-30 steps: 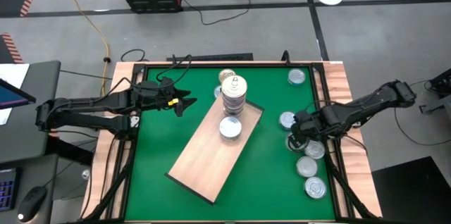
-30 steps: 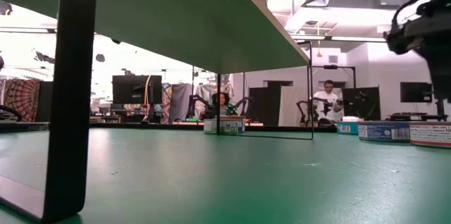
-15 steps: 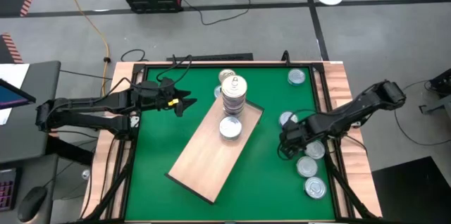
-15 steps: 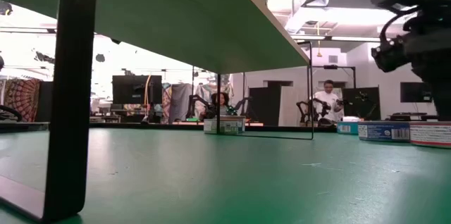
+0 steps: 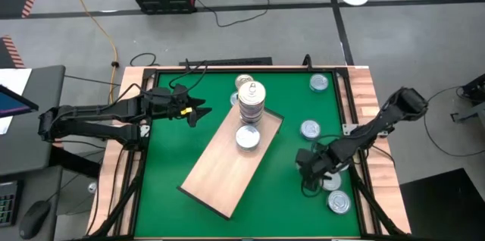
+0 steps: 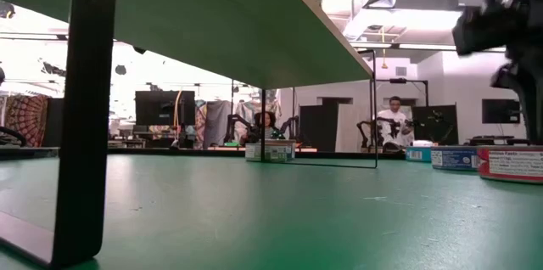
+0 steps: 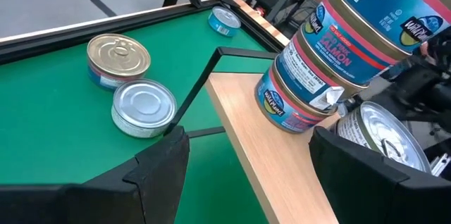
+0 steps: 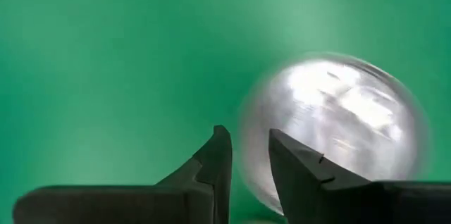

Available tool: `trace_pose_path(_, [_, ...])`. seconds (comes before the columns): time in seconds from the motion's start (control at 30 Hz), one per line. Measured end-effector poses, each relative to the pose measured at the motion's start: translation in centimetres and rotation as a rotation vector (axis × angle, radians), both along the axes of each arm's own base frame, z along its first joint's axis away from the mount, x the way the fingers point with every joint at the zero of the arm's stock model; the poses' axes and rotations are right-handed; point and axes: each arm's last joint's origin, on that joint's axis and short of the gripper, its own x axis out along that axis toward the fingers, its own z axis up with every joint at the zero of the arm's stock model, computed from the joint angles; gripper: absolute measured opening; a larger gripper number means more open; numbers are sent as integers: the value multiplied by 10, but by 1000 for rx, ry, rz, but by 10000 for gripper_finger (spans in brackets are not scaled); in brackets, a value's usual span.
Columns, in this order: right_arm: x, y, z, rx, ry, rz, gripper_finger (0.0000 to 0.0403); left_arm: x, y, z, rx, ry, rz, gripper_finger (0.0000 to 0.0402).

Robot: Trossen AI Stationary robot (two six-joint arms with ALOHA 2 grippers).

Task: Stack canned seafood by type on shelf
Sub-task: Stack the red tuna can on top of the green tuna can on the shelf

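The tan wooden shelf (image 5: 220,169) stands slantwise on black legs (image 6: 85,109) over the green table. On it are a stack of at least four tins (image 5: 251,101) (image 7: 338,55) and a single silver tin (image 5: 247,136). A gold tin (image 7: 118,58) and a silver tin (image 7: 144,108) rest on the table behind the shelf. My right gripper (image 5: 307,171) (image 8: 248,139) is low over the table's right side, nearly shut at a silver tin (image 8: 338,125). My left gripper (image 5: 193,111) (image 7: 246,153) hovers open, left of the stack. My right gripper comes at the silver tin from above, pointing down. The tin's rim (image 8: 254,122) runs between the two fingertips, one finger (image 8: 296,157) over the lid and the other (image 8: 218,150) outside it. Whether the tin is lifted clear of the table, I cannot tell.
Loose tins lie along the right side of the table (image 5: 309,129) (image 5: 331,180) (image 5: 339,201), and one sits in the far right corner (image 5: 319,82). A red-labelled tin (image 6: 509,164) shows at the right in the low view. Green table (image 5: 174,142) lies open left of the shelf.
My right gripper has moved toward the table's near edge and a little to the left. In the low view the red-labelled tin at the right now shows larger and farther left.
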Motion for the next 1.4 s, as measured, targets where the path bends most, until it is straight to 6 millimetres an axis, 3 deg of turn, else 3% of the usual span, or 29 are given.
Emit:
trace_pose_path(0.17, [14, 10, 10, 46, -71, 91, 120, 0, 0, 0, 10, 3, -4, 281])
trace_pose_path(0.63, [-16, -21, 15, -65, 252, -277, 149, 0, -1, 0, -3, 0, -21, 281])
trace_pose_path(0.87, [-2, -18, 1, 30, 177, -193, 138, 0, -1, 0, -1, 0, -23, 281])
trace_pose_path(1.1, [36, -7, -5, 147, -21, -33, 128, 0, -1, 0, 0, 0, -24, 281])
trace_pose_path(1.27, [57, -3, 17, 163, -146, 75, 127, 0, -1, 0, -1, 0, -27, 281])
trace_pose_path(1.4, [48, -11, 34, 119, -92, -20, 127, 0, -1, 0, -11, -3, -40, 281])
